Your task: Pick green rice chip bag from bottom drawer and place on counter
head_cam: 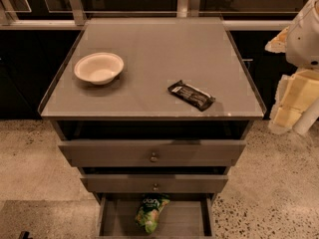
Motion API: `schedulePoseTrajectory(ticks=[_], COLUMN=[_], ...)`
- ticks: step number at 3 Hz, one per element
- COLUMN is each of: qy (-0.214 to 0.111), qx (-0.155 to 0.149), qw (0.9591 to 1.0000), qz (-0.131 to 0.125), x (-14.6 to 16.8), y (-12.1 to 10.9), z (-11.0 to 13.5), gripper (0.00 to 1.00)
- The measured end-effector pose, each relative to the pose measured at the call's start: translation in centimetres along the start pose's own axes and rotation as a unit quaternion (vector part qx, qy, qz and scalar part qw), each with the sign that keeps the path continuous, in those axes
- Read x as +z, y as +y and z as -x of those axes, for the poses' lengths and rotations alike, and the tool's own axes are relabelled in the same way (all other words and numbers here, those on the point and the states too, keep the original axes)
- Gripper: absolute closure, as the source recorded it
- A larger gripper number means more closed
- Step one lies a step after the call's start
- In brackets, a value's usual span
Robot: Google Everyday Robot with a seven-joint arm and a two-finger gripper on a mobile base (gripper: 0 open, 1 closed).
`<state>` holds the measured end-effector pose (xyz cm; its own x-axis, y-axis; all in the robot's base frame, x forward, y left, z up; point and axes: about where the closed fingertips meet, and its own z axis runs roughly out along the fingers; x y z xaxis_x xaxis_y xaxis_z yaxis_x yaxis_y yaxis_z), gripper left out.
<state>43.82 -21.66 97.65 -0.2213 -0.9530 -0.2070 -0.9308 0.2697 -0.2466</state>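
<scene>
The gripper (289, 103) hung beside the counter (154, 49); whether it was wide or narrow I could not tell. The green rice chip bag (151, 213) lay far below, to its left, in the open bottom drawer (185, 223). I judged that reaching was the step in hand. The next move needed a low approach, because the two upper drawers (149, 153) overhung the bag. A bowl (98, 67) and a black wrapper (191, 94) lay left of the gripper.

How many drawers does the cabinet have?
3, stacked under the counter: top drawer, middle drawer, and the open bottom drawer holding the green rice chip bag. None looks hidden. The gripper is in view.
</scene>
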Motion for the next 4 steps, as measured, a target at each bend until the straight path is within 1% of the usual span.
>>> schedulePoseTrajectory(ticks=[1,2,3,4], qy=[0.0,0.005,-0.01,-0.019], qx=[0.0,0.019,0.078,0.14], qw=[1.0,0.9998,0.9965,0.9877], qz=[0.0,-0.002,0.029,0.067], x=[0.0,1.0,5.6,11.3], y=[0.0,0.7,3.0,5.3], z=[0.0,-0.8,-3.6,-7.0], gripper=[0.0,0.0,0.0,0.0])
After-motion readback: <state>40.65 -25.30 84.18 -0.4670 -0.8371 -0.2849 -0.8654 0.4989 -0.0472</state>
